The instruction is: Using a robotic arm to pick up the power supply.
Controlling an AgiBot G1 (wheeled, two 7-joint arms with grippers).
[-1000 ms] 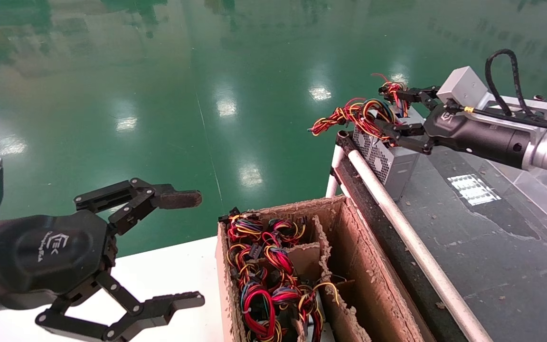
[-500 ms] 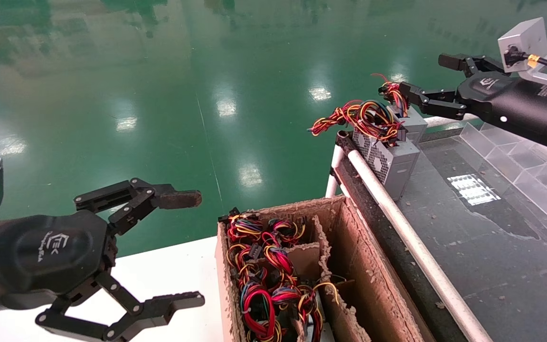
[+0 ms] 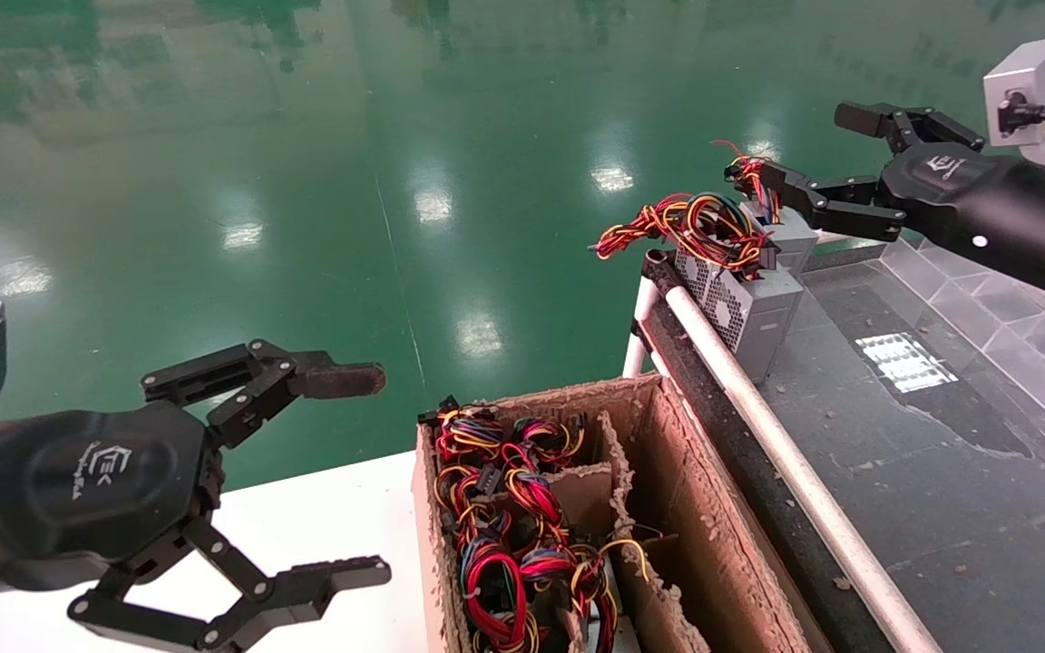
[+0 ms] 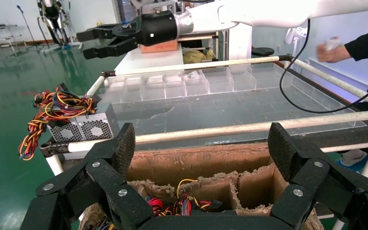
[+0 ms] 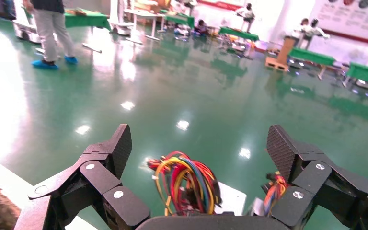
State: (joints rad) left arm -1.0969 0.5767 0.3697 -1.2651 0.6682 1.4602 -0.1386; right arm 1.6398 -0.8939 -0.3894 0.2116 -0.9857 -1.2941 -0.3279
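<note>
Two black fingers spread wide: your right gripper (image 3: pixel 808 154) is open and holding nothing, hanging at the far right just beyond the power supply (image 3: pixel 745 295). One finger reaches in close to the top of the wire loop (image 3: pixel 699 225); whether it touches, you cannot tell from the head view. From the right wrist camera the bundle of red, yellow, black and blue wires (image 5: pixel 187 184) sits between the open fingers (image 5: pixel 115 148), with green floor (image 5: pixel 172 91) beyond.

Your power supply stands on the far left corner of the dark glass-topped table (image 3: pixel 940 472), honeycomb vent facing the white rail (image 3: pixel 786 462) that runs along the table's left edge. Its wires spill leftward past the rail, out over the floor.

Nearer to you, just left of that rail, the cardboard box (image 3: pixel 695 517) holds more grey units under tight wire bundles (image 3: pixel 504 535), split by torn dividers.

Over at the near left, your left gripper (image 3: pixel 359 476) is parked above the white tabletop (image 3: pixel 323 526), jaws wide apart, the far fingertip showing a worn brown pad.
</note>
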